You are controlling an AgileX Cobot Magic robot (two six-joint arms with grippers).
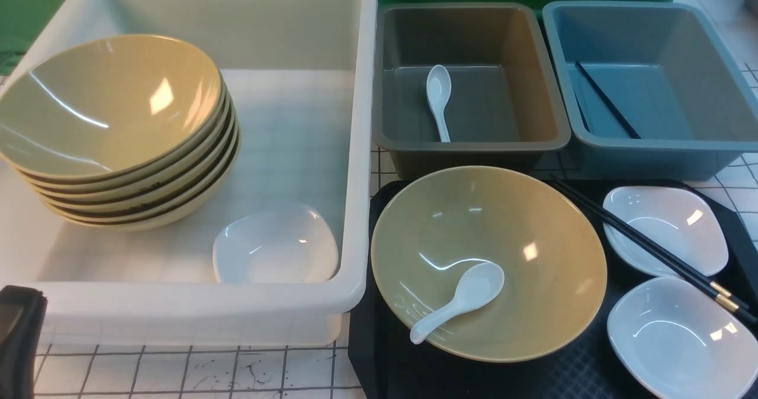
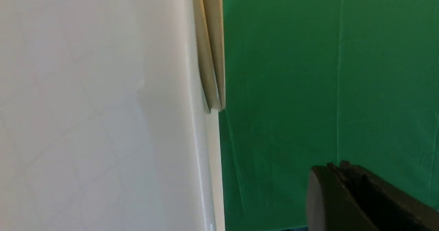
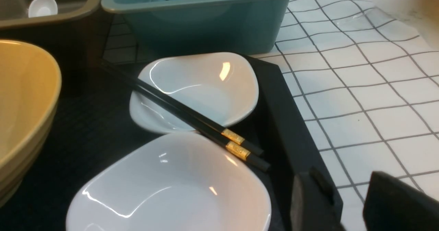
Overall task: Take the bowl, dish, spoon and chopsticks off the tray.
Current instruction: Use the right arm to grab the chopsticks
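Observation:
The black tray [image 1: 568,375] lies at the front right. On it stands the olive-yellow bowl [image 1: 533,251] with the white spoon [image 1: 459,301] lying inside. The black chopsticks [image 1: 645,245] rest across two white dishes, one farther [image 1: 666,227] and one nearer [image 1: 681,340]. In the right wrist view my right gripper [image 3: 349,190] is open and empty, over the tray's right rim [image 3: 284,121], a little short of the chopsticks' gold-banded ends [image 3: 233,143]. My left gripper [image 2: 337,166] is shut and empty, beside the white bin's outer wall [image 2: 103,104].
A large white bin [image 1: 355,150] at the left holds a stack of alike bowls [image 1: 118,132] and a white dish [image 1: 275,245]. A grey bin [image 1: 474,144] holds another spoon [image 1: 438,100]. A blue bin [image 1: 651,150] holds other chopsticks [image 1: 604,100]. A green backdrop stands behind.

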